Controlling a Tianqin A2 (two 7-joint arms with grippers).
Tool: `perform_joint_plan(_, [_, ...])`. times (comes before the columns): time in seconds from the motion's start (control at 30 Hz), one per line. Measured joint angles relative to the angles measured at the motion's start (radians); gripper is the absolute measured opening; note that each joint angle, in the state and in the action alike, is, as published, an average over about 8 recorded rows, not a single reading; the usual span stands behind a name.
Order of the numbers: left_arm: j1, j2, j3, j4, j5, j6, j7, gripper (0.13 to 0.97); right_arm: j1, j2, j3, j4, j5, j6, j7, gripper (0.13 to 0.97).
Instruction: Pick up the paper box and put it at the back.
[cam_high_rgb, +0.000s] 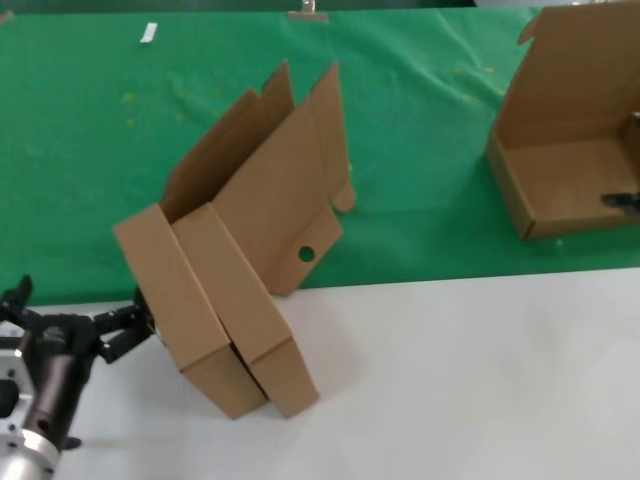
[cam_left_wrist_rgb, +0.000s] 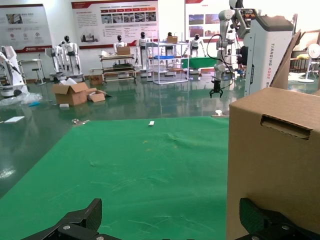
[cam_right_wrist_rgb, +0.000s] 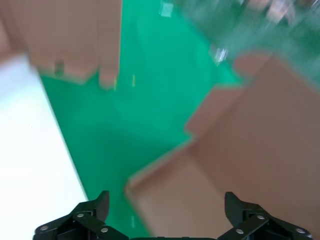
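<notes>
The paper box (cam_high_rgb: 566, 150) stands open on the green cloth (cam_high_rgb: 420, 120) at the right, its tall lid upright. My right gripper (cam_high_rgb: 620, 201) shows only as a dark tip at the right edge, just over the box's tray. In the right wrist view it (cam_right_wrist_rgb: 167, 202) is open and empty, with the box (cam_right_wrist_rgb: 240, 165) below its jaws. My left gripper (cam_high_rgb: 75, 310) is open at the near left, right beside the two leaning boxes (cam_high_rgb: 235, 290). In the left wrist view it (cam_left_wrist_rgb: 170, 215) is open, with one finger in front of a box wall (cam_left_wrist_rgb: 275, 160).
The two brown boxes lean together in the middle, across the seam between the white tabletop (cam_high_rgb: 450, 380) and the green cloth. A small white piece (cam_high_rgb: 149, 33) lies far back on the cloth. Other robots and shelving (cam_left_wrist_rgb: 165, 60) stand beyond the table.
</notes>
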Motion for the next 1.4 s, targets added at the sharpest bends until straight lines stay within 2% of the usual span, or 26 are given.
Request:
perform_joint_plan(0.17, [0.000, 0.000, 0.000, 0.000, 0.000, 0.000, 0.000, 0.966, -0.181, 0.090, 0.200, 0.187, 0.195, -0.088, 0.002, 0.818])
perform_joint_plan(0.3, [0.000, 0.000, 0.000, 0.000, 0.000, 0.000, 0.000, 0.966, -0.357, 0.102, 0.370, 0.316, 0.362, -0.122, -0.014, 0.872])
perform_joint_plan(0.47, [0.000, 0.000, 0.000, 0.000, 0.000, 0.000, 0.000, 0.966, -0.561, 0.033, 0.569, 0.451, 0.487, -0.123, -0.055, 0.891])
perform_joint_plan(0.6, [0.000, 0.000, 0.000, 0.000, 0.000, 0.000, 0.000, 0.966, -0.729, -0.075, 0.736, 0.599, 0.516, -0.098, -0.075, 0.930])
perform_joint_plan(0.7, [0.000, 0.000, 0.000, 0.000, 0.000, 0.000, 0.000, 0.966, -0.818, -0.137, 0.817, 0.683, 0.519, -0.077, -0.084, 0.950])
perform_joint_plan(0.8, [0.000, 0.000, 0.000, 0.000, 0.000, 0.000, 0.000, 0.966, -0.855, -0.159, 0.838, 0.720, 0.518, -0.055, -0.081, 0.956])
perform_joint_plan(1.4, [0.000, 0.000, 0.000, 0.000, 0.000, 0.000, 0.000, 0.966, -1.004, -0.174, 0.761, 0.888, 0.479, 0.200, 0.030, 0.966])
